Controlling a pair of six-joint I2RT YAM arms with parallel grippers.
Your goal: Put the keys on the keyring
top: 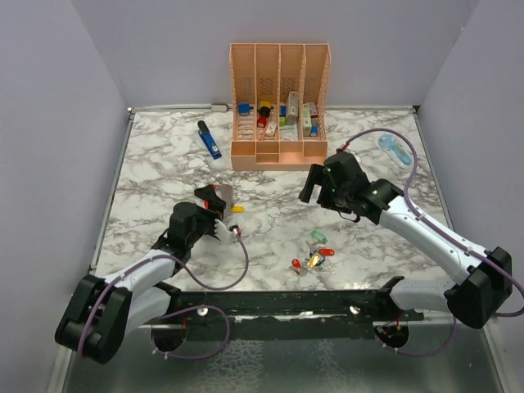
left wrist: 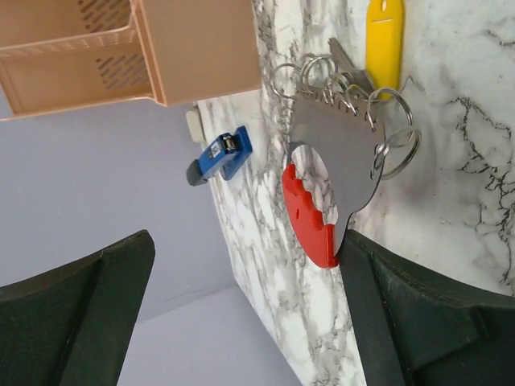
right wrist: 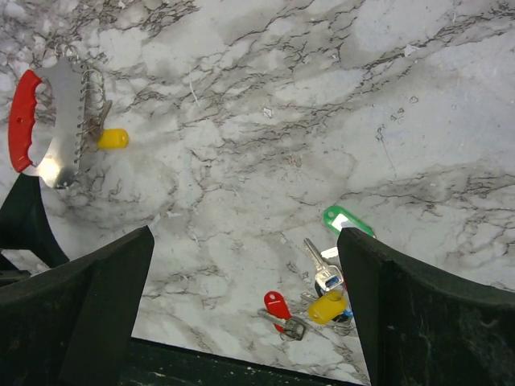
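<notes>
The jaws of the left gripper (left wrist: 245,245) are seen spread wide, with nothing clamped between them. The red end of the keyring (left wrist: 338,145) is touched by one fingertip (left wrist: 362,261) only. A row of small wire rings is carried along the keyring's grey side, and a yellow-headed key (left wrist: 385,36) lies against them; whether it is threaded on cannot be told. The jaws of the right gripper (right wrist: 245,237) are likewise held wide apart above the surface, and nothing is gripped.

The peach organiser (top: 280,106) is taken as the landmark. The keyring is found in front of its left end, well apart from it. The loose keys (right wrist: 326,304), with green, red and yellow heads, are clustered in front of its right half, much farther forward, near the arm bases. A dark blue tool (top: 210,140) lies just left of the organiser, and a pale blue tool (top: 394,148) lies to its right.

The table top (top: 164,164) is patterned as white marble with grey veins. It is enclosed on three sides by plain lilac-grey walls (top: 164,49). A white cable (top: 176,106) is run along the back edge, left of the organiser.
</notes>
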